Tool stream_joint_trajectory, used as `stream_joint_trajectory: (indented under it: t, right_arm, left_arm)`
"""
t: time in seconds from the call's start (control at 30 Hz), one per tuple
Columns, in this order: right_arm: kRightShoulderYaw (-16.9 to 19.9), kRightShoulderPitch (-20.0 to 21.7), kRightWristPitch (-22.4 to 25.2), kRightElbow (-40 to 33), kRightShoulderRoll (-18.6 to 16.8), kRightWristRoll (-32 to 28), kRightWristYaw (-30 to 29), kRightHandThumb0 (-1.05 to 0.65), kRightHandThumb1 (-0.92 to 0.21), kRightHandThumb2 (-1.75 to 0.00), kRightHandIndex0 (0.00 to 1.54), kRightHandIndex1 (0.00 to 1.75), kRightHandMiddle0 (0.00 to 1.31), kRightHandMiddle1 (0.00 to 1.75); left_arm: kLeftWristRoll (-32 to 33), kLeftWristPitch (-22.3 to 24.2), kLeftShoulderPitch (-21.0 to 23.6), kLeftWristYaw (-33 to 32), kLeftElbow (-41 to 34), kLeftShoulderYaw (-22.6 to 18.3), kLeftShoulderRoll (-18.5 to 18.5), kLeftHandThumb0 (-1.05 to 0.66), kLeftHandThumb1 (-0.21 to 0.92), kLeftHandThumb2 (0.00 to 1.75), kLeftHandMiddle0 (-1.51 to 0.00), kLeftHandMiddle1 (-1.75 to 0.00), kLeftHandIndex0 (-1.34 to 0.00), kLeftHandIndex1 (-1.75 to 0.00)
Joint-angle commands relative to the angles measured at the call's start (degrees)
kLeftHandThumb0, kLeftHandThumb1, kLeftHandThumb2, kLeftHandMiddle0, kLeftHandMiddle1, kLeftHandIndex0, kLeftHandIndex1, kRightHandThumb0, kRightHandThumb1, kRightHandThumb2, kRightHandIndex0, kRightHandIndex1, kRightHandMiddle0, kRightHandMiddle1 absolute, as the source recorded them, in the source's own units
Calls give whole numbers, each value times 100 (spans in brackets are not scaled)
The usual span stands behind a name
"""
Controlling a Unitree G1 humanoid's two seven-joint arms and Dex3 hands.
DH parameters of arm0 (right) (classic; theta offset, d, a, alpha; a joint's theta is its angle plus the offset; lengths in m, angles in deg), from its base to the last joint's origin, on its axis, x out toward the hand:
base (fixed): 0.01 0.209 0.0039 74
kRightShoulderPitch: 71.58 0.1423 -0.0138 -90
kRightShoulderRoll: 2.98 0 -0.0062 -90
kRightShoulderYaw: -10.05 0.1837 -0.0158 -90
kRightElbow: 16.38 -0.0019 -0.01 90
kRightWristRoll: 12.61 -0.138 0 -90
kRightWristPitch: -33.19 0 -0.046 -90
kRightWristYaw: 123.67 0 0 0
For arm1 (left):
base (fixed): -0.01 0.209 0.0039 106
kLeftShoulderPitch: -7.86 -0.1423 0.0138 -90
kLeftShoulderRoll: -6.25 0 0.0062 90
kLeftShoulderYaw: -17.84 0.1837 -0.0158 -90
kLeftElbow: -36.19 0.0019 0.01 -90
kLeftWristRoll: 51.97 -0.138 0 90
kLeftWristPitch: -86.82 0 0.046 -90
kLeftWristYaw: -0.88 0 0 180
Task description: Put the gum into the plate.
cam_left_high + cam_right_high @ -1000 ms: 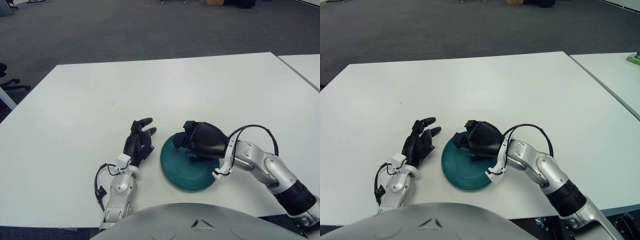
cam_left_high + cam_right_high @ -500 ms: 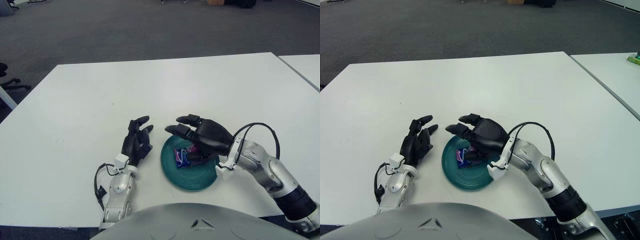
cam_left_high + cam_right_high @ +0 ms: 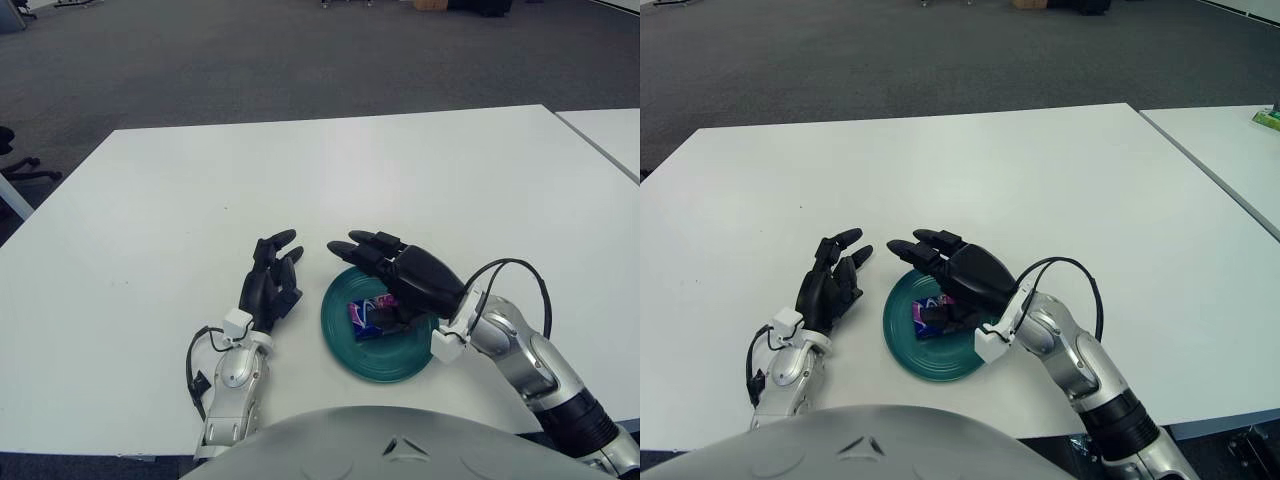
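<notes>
- One pack of gum (image 3: 370,316) lies flat inside the teal plate (image 3: 352,352), a little left of the dish's middle, so the placing itself looks done.
- Right hand (image 3: 415,280) hangs just above the plate's far side, fingers (image 3: 352,248) stretched out wide and gripping nothing; its thumb side sits very near the pack, and I cannot tell if it touches.
- What the step in hand calls for, by my reading: lift that hand straight up first, then draw it back to the right, so no finger drags the pack or tips the rim.
- Left hand (image 3: 270,288) hovers above the white table (image 3: 160,200) just beside the plate's left edge, fingers loosely open and holding nothing; it should stay put.
</notes>
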State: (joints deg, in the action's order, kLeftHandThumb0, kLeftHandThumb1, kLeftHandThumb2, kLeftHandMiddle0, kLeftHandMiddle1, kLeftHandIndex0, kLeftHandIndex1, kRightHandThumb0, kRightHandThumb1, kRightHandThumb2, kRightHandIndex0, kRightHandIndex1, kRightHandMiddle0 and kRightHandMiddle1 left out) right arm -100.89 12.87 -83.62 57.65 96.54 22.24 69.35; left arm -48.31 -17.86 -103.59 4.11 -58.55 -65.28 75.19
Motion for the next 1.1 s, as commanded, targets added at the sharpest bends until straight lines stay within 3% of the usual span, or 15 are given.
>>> stream_joint_trajectory:
  t: [0.0,0.2,0.43,0.53,0.67,0.77,0.9,1.07]
  right_arm:
    - [66,-96,146,47,-136,-186,-62,-104,-92,-104,13,0,0,9]
    - [180,-379,228,243,-631,-765,-406,-105,-92,-102,14,0,0,15]
    - [833,-398,-207,1447,-1486,-2062,-1243,-104,-92,-98,13,0,0,19]
    - [977,-441,-252,1620,-1798,-2483,-1366,-104,-92,-99,14,1,0,24]
    - [1139,-573,219,1466,-2227,-3571,-1179,-102,-92,-99,16,1,0,33]
    - [1357,-584,592,1264,-2345,-4035,-1182,-97,-92,-99,19,2,0,39]
    - [1781,-577,1311,630,-2291,-4453,-1247,-92,-92,-99,23,3,0,51]
    - [2106,-602,1613,528,-2184,-4636,-1108,-91,-92,-98,26,4,0,57]
  left_arm:
    - [-21,-97,26,21,10,-41,57,-77,92,83,-32,-58,0,-101]
    - [-28,-118,49,6,10,-23,56,-79,92,83,-34,-59,-2,-103]
    - [9,-108,48,25,-49,0,45,-81,92,84,-36,-62,-5,-106]
    - [46,-86,43,42,-77,6,43,-82,92,84,-36,-65,-6,-106]
    - [117,-39,34,47,-103,2,27,-81,92,83,-35,-68,-4,-106]
    - [166,-4,26,51,-112,-4,15,-80,92,83,-34,-71,-2,-106]
    - [193,17,33,40,-70,-11,-3,-79,92,82,-34,-73,0,-105]
    - [162,-4,43,34,-1,-11,2,-80,92,82,-34,-75,-2,-106]
